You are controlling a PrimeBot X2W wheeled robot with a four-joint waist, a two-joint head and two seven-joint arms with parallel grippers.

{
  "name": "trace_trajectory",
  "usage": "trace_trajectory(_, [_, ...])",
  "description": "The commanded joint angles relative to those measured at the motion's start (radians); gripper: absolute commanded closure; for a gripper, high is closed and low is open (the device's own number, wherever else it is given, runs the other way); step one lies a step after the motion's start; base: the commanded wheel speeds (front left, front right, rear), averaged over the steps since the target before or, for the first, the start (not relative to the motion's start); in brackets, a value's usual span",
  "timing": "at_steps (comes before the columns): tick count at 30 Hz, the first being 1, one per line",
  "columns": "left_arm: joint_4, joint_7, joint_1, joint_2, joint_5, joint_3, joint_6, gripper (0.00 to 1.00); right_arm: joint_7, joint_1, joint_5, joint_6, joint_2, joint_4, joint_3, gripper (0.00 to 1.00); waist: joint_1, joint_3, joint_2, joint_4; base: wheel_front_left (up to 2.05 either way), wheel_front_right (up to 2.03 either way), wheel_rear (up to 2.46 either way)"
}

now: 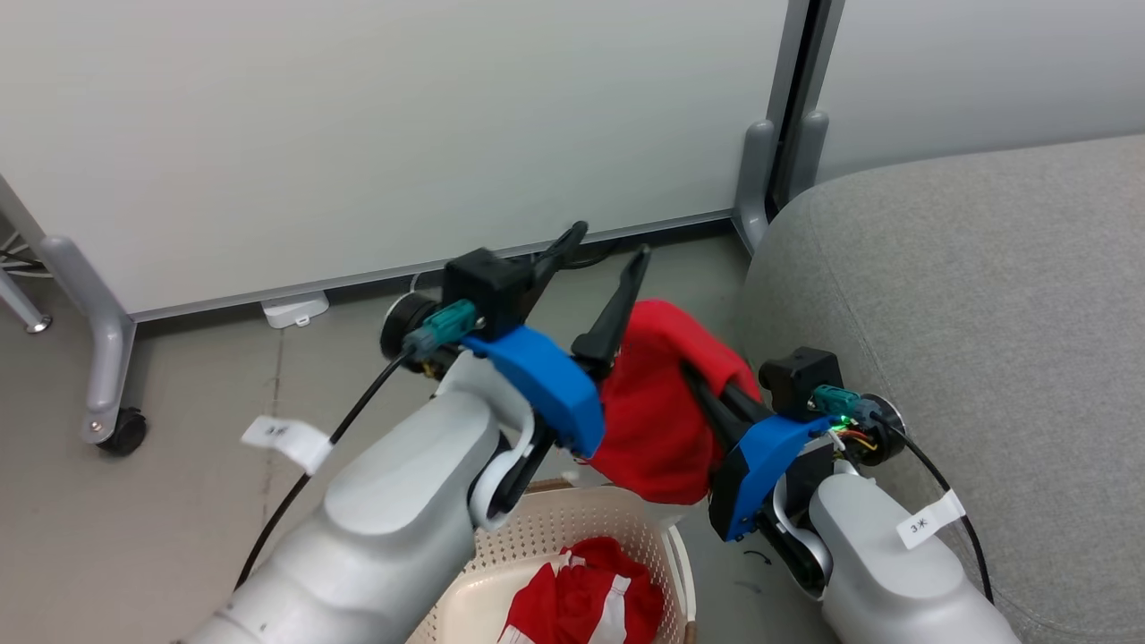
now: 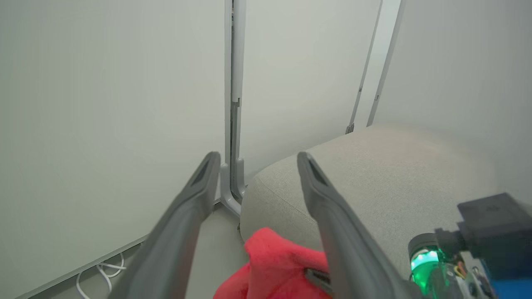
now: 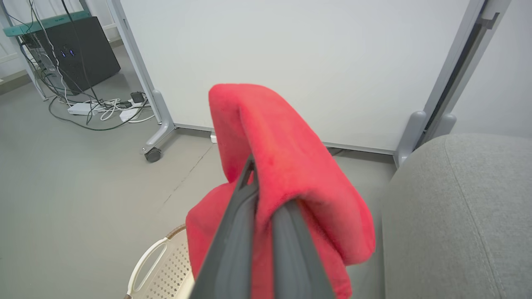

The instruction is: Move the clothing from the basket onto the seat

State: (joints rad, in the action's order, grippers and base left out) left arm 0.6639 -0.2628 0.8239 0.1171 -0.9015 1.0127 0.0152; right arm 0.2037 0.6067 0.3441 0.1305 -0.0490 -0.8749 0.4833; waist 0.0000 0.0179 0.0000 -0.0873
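A red garment (image 1: 657, 402) hangs in the air above the basket (image 1: 546, 546), draped over my right gripper (image 1: 693, 374), which is shut on it; the right wrist view shows the red garment (image 3: 286, 166) folded over the closed fingers. My left gripper (image 1: 608, 241) stands open just left of the cloth, with nothing between its fingers (image 2: 195, 195). The red garment (image 2: 274, 265) lies below them in the left wrist view. A second piece of clothing, red with white stripes (image 1: 586, 599), lies in the basket. The grey seat (image 1: 966, 313) is at the right.
White partition panels (image 1: 358, 134) stand behind, on grey wheeled feet (image 1: 112, 376). A white power strip (image 1: 295, 309) lies on the floor at the panel's base. Cables and a dark box (image 3: 79, 45) sit far off beyond the panel.
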Motion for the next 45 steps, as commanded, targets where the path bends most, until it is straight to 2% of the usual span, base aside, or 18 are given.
trace_trajectory(1, [-0.017,-0.002,-0.026,0.009,0.019,-0.018,-0.008,0.0,0.008,0.013,-0.007,0.0,-0.003,-0.002,-0.004,1.0,0.0,0.0,0.0,-0.001,0.0,0.0,0.0])
trace_trajectory(6, [-0.143,-0.003,-0.198,0.052,0.172,-0.19,-0.014,0.0,0.011,0.006,-0.018,0.0,-0.003,0.003,-0.024,1.0,0.0,0.006,0.0,-0.004,0.0,0.0,0.0])
trace_trajectory(13, [-0.241,-0.003,-0.387,0.082,0.338,-0.352,-0.004,0.0,0.014,-0.01,-0.036,0.0,-0.003,0.014,-0.064,1.0,0.0,0.017,0.0,-0.013,0.0,0.0,0.0])
trace_trajectory(20, [-0.331,-0.003,-0.556,0.087,0.423,-0.518,0.01,0.0,0.004,-0.029,-0.051,0.0,-0.002,0.058,-0.073,1.0,0.0,0.026,0.0,-0.058,0.0,0.0,0.0])
trace_trajectory(28, [-0.426,-0.003,-0.714,0.07,0.492,-0.697,0.021,0.0,-0.011,-0.044,-0.059,0.0,-0.002,0.121,-0.09,1.0,0.0,0.05,0.0,-0.161,0.0,0.0,0.0])
trace_trajectory(36, [-0.459,-0.003,-0.786,0.041,0.564,-0.784,0.049,0.0,-0.015,-0.058,-0.06,0.0,-0.002,0.167,-0.104,1.0,0.0,0.076,0.0,-0.287,0.0,0.0,0.0])
trace_trajectory(45, [-0.456,-0.003,-0.786,0.028,0.623,-0.813,0.081,0.0,-0.012,-0.07,-0.066,0.0,-0.002,0.185,-0.115,1.0,0.0,0.102,0.0,-0.409,0.0,0.0,0.0])
